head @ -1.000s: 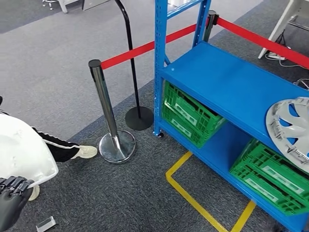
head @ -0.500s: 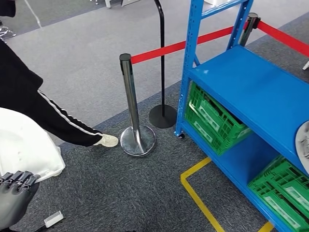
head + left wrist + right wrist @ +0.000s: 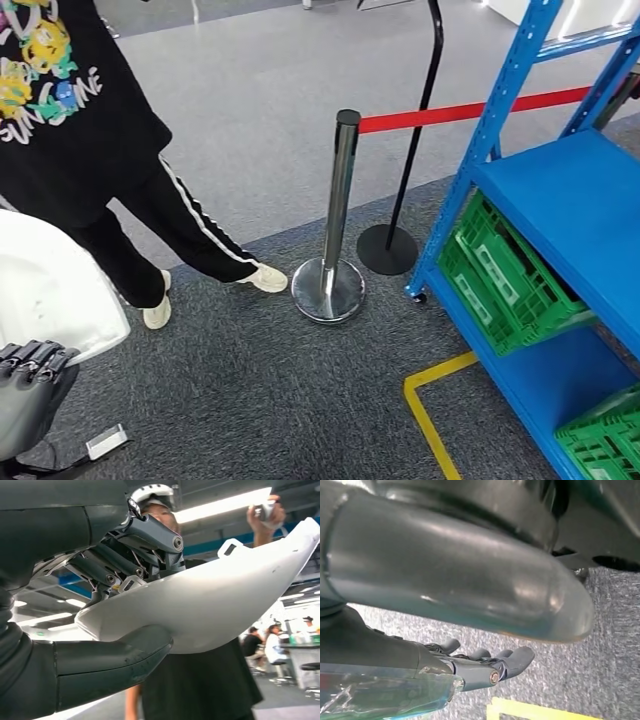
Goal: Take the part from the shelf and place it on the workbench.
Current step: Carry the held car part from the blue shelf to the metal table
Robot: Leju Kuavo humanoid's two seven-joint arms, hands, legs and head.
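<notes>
My left hand (image 3: 30, 395) sits at the lower left of the head view and grips a large curved white plastic part (image 3: 53, 290) by its near edge. In the left wrist view the thick thumb (image 3: 113, 660) presses under the white part (image 3: 211, 600) while the darker fingers (image 3: 124, 570) clamp it from the other side. My right hand (image 3: 482, 667) hangs over the grey carpet with its fingers stretched out and nothing in them. The blue shelf (image 3: 566, 210) stands at the right.
A person (image 3: 75, 130) in black clothes stands close at the upper left. A chrome stanchion (image 3: 336, 200) with a red belt (image 3: 468, 110) rises mid-floor. Green crates (image 3: 506, 275) fill the shelf's lower level. Yellow floor tape (image 3: 430, 420) and a small silver object (image 3: 106, 440) lie on the carpet.
The camera has swung left: shelf and stanchion slid rightward, the silver wheel cover left the picture, and the person now fills the upper left. My left hand still holds the white part.
</notes>
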